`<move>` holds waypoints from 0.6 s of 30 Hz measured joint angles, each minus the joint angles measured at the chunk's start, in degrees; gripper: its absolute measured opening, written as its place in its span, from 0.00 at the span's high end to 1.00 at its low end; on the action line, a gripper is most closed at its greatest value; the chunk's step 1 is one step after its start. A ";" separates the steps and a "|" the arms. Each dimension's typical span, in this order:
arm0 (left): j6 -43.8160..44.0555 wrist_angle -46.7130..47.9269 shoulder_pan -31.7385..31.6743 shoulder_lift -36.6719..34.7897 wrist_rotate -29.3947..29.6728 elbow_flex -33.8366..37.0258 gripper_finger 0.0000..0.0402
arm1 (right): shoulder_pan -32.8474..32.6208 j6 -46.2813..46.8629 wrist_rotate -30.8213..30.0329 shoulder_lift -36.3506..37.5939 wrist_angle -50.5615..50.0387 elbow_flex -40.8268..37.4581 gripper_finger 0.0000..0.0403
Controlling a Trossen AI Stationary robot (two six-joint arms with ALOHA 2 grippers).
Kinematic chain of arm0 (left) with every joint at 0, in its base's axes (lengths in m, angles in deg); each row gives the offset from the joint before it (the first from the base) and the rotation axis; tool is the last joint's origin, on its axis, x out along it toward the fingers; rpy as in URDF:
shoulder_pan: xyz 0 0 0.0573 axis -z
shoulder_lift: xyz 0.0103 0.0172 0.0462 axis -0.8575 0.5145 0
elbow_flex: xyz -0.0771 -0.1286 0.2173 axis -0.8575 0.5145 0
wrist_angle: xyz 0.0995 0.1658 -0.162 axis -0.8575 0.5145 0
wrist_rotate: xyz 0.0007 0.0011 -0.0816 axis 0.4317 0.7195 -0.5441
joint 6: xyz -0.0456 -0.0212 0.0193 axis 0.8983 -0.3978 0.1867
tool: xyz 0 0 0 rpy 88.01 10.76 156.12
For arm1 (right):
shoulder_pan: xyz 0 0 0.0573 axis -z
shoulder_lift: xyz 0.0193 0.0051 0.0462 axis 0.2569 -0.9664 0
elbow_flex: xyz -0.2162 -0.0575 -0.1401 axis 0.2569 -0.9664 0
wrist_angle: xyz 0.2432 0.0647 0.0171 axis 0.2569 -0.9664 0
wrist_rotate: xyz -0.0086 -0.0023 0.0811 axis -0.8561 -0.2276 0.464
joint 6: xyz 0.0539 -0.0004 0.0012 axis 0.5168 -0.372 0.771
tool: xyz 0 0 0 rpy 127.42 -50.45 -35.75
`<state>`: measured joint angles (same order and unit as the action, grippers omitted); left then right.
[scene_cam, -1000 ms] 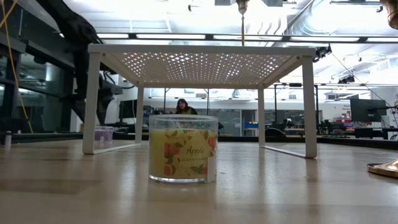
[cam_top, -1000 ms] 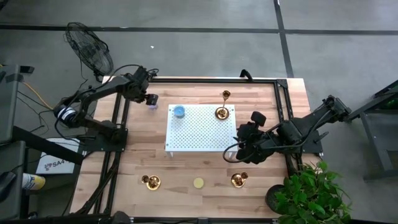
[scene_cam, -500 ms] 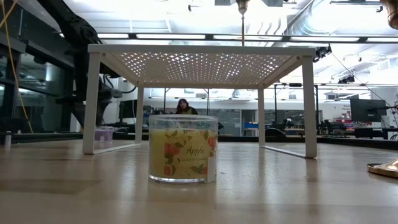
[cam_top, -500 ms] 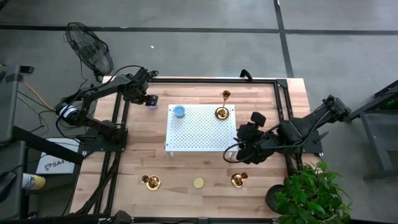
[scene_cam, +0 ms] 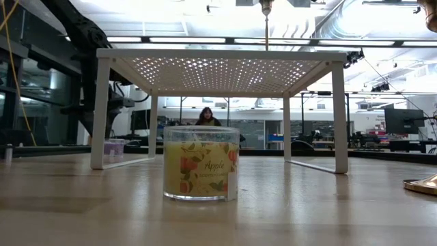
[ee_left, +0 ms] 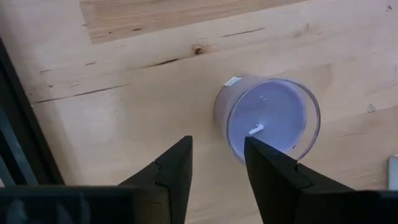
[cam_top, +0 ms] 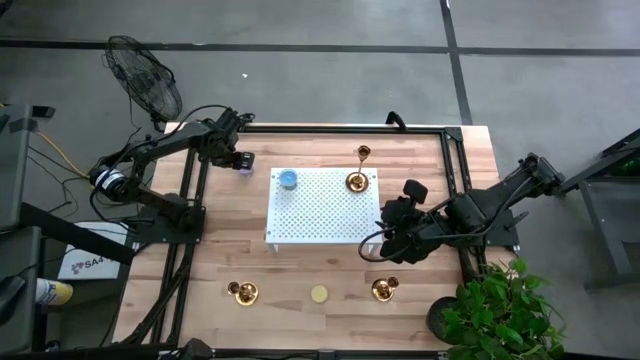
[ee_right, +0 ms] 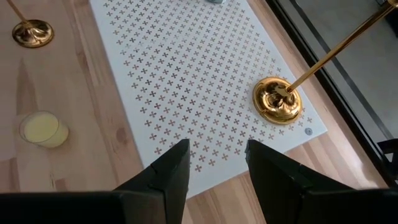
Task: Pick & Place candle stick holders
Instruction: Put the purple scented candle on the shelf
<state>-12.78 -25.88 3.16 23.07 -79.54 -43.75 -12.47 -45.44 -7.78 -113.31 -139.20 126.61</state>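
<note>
Your left gripper [ee_left: 217, 163], fingers parted and empty, hovers beside the purple candle [ee_left: 268, 118] near the table's far-left edge [cam_top: 200, 128], well apart from the candle stick holders [cam_top: 357, 181]; the right gripper [ee_right: 216, 163], parted, waits above the white rack [ee_right: 186, 74].

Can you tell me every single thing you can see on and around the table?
table: one, light wood, under everything
shelf: one, white with little holes, middle of the table
candle stick holders: three, shiny gold; one on the shelf, two on the table's near edge
blue candle: one, on the shelf
purple candle: one, on the table by the left gripper
yellow candle: one, between the two near holders
fan: one, black, on the floor
plant: one, green, beside the table
person: one, far off in the room
left gripper: dark, open, empty
right gripper: dark, open, empty, beside the shelf
</note>
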 joint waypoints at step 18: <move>1.48 0.02 0.00 -0.02 -1.16 0.01 0.76 | 0.00 0.24 -0.07 0.00 0.00 0.00 0.62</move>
<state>-11.30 -25.86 3.16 23.04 -80.70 -43.74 -12.47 -45.19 -7.85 -113.31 -139.20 126.61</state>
